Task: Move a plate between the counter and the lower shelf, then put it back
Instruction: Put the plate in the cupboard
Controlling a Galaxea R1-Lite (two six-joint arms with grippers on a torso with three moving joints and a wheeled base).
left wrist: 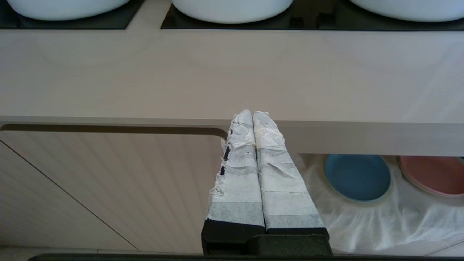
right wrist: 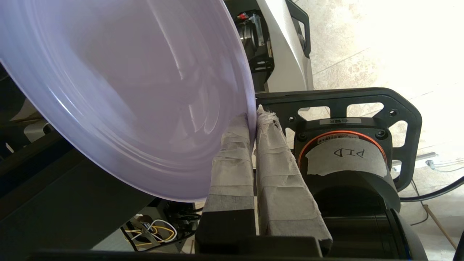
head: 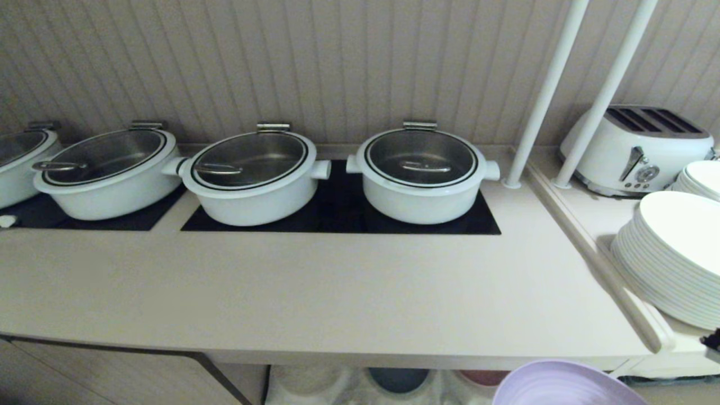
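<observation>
The plate (right wrist: 119, 98) is held in the air by its rim, clamped between the two tape-wrapped fingers (right wrist: 232, 159) of the right end effector (right wrist: 252, 121). A rim grip suits so shallow a dish, since it leaves the underside free for setting down flat. In the head view the plate (head: 562, 385) appears at the lower right of the frame, below the front edge of the desk (head: 315, 292) and in front of the lower shelf (head: 337, 385); it rests on neither surface. The plate appears tilted in the right wrist view.

The left end effector (left wrist: 252, 114) is closed on nothing, its fingers pressed together, and sits parked just before the desk edge.

The head view alone shows the four lidded pots (head: 422, 169) on the black cooktop panels (head: 343, 216), the stacked white plates (head: 675, 253) and the toaster (head: 635, 149) at the right. The left wrist view alone shows the shelf interior clearly: a blue plate (left wrist: 357, 177) and a pink plate (left wrist: 435, 174) on wrinkled white cloth (left wrist: 380, 217). Only the right wrist view shows the grip itself.
</observation>
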